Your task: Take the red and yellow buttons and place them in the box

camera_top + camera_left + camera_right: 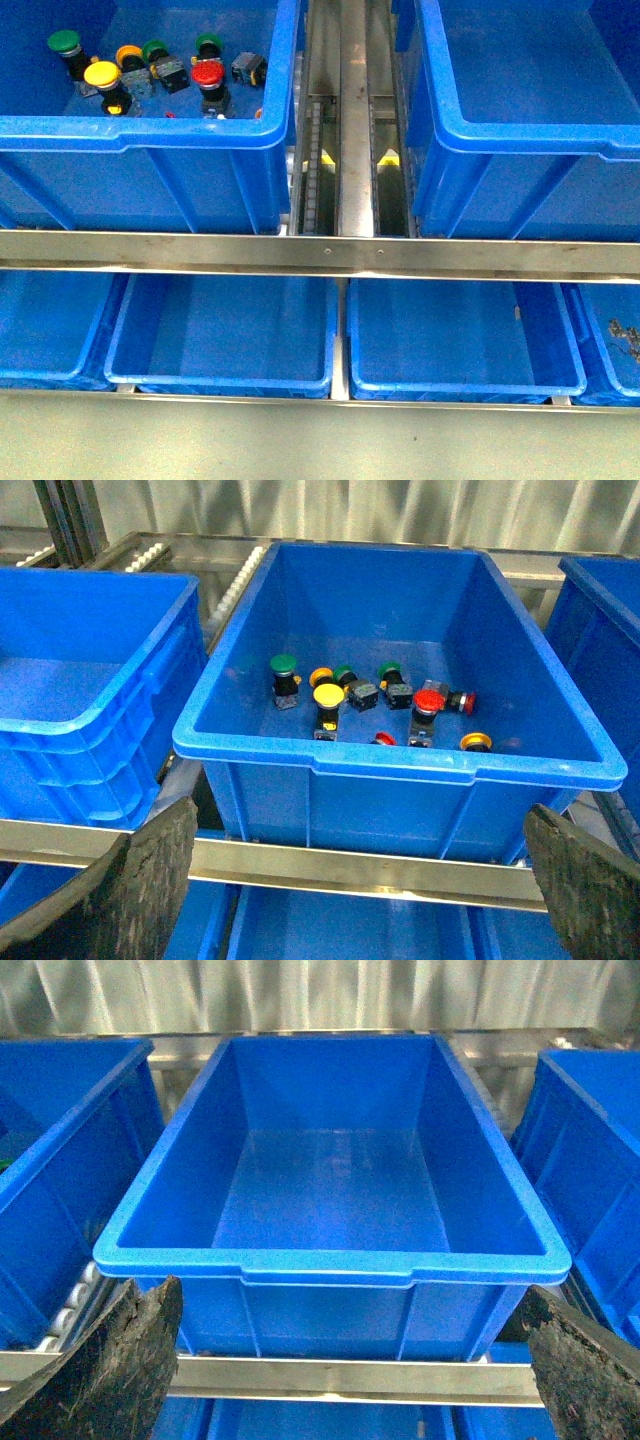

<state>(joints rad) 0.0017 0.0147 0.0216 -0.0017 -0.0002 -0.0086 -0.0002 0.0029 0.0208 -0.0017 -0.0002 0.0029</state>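
Empty deep blue box [330, 1265], far end cut off in front view, sits right of the source bin [390, 765]; left pincer [360, 810] & right pincer [350, 1290], only finger ends showing, both spread wide w/ nothing held; inside the source bin lie the red button [428, 702] & yellow button [328, 695] on dark bodies, other caps half-hidden by its rim.

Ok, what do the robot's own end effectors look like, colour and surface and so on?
Little shows, and only in the wrist views. The left end effector has two broad, black-grey fingers with a rough, scuffed, mottled surface and slanted edges. The right end effector looks the same, its fingers flecked slightly brown. No cables, markings or arm links are visible.
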